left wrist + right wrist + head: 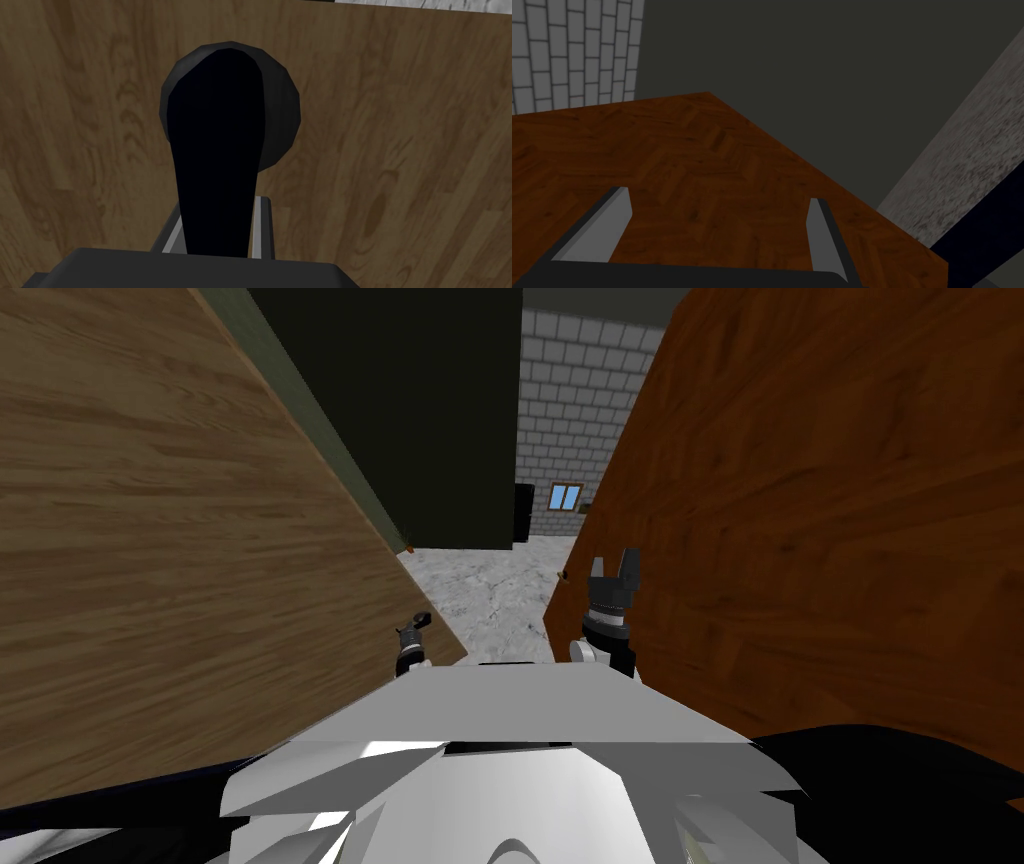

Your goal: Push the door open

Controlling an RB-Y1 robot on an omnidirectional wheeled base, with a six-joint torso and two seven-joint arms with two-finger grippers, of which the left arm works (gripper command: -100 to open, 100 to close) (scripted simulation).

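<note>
Grey mottled floor (pixel 490 588) and a pale brick wall (pixel 575 398) fill the gap between a light brown wooden door (pixel 180 538) on the left and a reddish-brown wooden panel (pixel 820 508) on the right. From the head, the left end effector (pixel 415 630) sits small against the door. Its wrist view adds the detail: fingers pressed on a black lever handle (pixel 215 140) with a round dark base (pixel 287 110). The right end effector (pixel 614 568) is spread wide and holds nothing, beside the panel.
</note>
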